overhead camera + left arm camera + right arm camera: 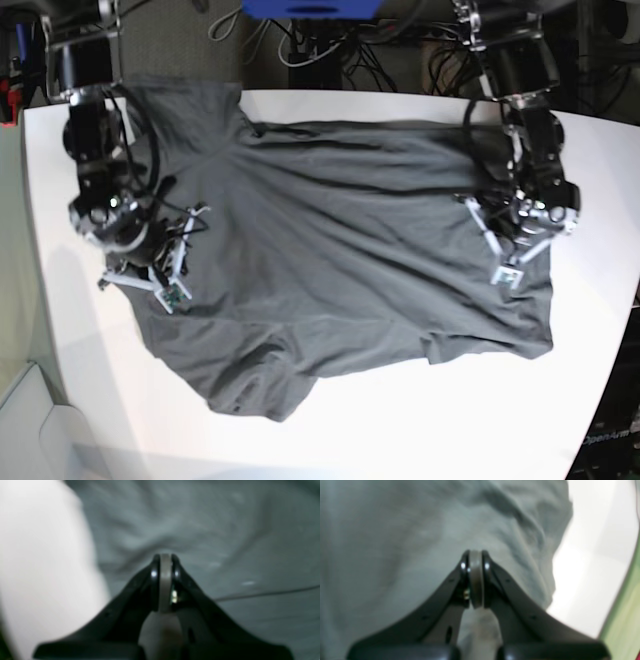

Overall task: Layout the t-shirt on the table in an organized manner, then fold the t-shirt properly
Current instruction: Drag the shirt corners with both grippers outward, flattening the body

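The dark grey t-shirt (pixel 340 250) lies spread and creased across the white table (pixel 400 430), with a sleeve bunched toward the near edge. My left gripper (pixel 505 270) is low over the shirt's side on the base view's right. In its wrist view, the left gripper (pixel 165 557) is shut with nothing between its pads. My right gripper (pixel 160 285) is over the shirt's side at the view's left. Close up, the right gripper (pixel 475 553) is shut and empty above the t-shirt (pixel 395 530) too.
Bare table (pixel 37 555) shows left of the cloth in the left wrist view. Bare table (pixel 590 567) lies right of it in the right wrist view, ending at a green strip (pixel 625 605). Cables and dark equipment (pixel 330 50) crowd the far edge.
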### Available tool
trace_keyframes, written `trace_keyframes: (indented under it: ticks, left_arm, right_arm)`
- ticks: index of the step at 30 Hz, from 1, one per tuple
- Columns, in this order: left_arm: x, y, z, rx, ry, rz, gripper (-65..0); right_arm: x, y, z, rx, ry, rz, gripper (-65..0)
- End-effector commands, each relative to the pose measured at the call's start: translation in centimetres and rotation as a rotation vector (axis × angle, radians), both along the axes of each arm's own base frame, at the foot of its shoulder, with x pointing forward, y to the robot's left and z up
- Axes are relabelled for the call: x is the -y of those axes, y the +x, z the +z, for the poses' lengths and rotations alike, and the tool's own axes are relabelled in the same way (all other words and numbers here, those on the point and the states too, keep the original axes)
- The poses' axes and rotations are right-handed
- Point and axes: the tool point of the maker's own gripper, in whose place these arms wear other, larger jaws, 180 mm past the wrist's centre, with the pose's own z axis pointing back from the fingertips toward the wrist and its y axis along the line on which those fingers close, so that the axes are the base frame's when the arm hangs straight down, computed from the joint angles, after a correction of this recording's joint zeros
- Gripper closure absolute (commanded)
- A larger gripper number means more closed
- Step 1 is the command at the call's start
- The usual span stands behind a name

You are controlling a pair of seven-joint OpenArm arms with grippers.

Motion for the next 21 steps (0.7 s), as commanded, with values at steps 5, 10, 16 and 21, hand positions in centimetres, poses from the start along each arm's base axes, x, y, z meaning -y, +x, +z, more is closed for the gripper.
trace_keyframes:
  ticks: [5, 10, 16, 21]
  left_arm:
    - [3.4, 1.9, -1.4, 0.029, -0.061, -0.080, -0.3]
    - [2.2, 0.7, -4.0, -0.011, -0.071, -0.074, -0.3]
    - [-0.8, -1.1, -5.7, -0.071, -0.032, -0.058, -0.3]
    - [-3.8, -3.4, -6.3, -0.116, 0.026, -0.048, -0.3]
  right_arm:
    - [1.0, 2.9, -0.1, -0.021, 0.008, 0.019, 0.0]
    - [1.2, 1.1, -2.9, -0.097, 0.015, 0.010, 0.0]
    - [-0.1, -1.8, -5.6, -0.145, 0.061, 0.026, 0.0]
    - [-0.3, -5.0, -7.9, -0.212, 0.064, 0.028, 0.0]
